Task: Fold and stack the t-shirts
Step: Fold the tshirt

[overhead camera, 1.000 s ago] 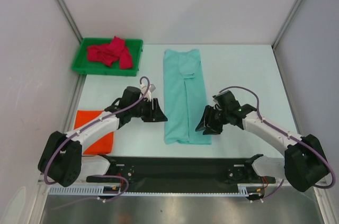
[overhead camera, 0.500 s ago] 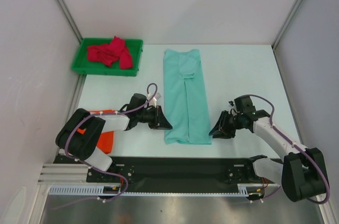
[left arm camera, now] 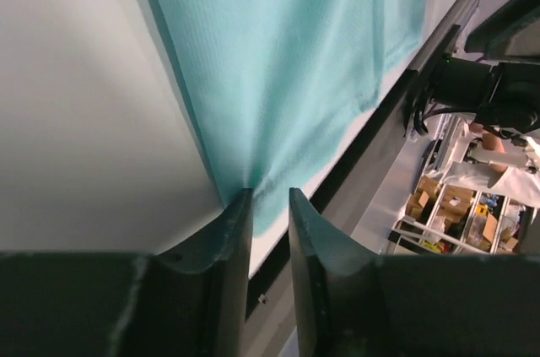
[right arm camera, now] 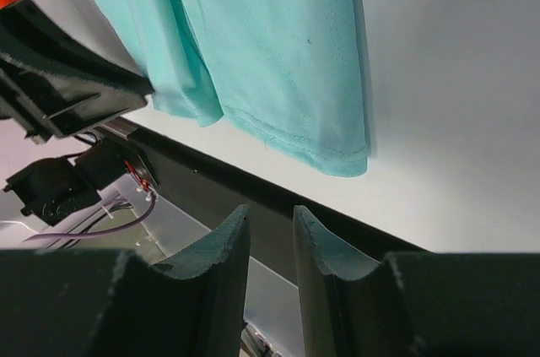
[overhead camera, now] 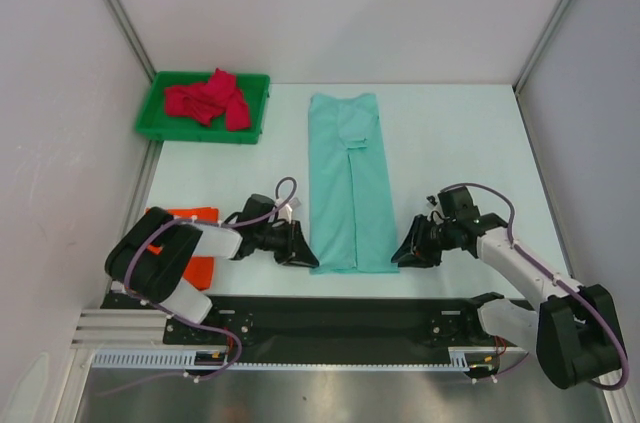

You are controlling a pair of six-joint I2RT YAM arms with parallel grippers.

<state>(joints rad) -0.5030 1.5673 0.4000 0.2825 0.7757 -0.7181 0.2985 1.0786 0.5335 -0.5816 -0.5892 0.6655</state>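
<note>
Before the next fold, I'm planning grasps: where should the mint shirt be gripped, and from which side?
I'd pinch the shirt at its two near hem corners, each from its own outer side: it lies flat as a long strip, hem nearest, corners exposed.

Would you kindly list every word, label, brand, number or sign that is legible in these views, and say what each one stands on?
No text can be read in any view.
mint green shirt, red shirt, orange shirt, green tray: plain, no print or label shows.
boxes in the background of the left wrist view: any markings are too small and blurred to read.
</note>
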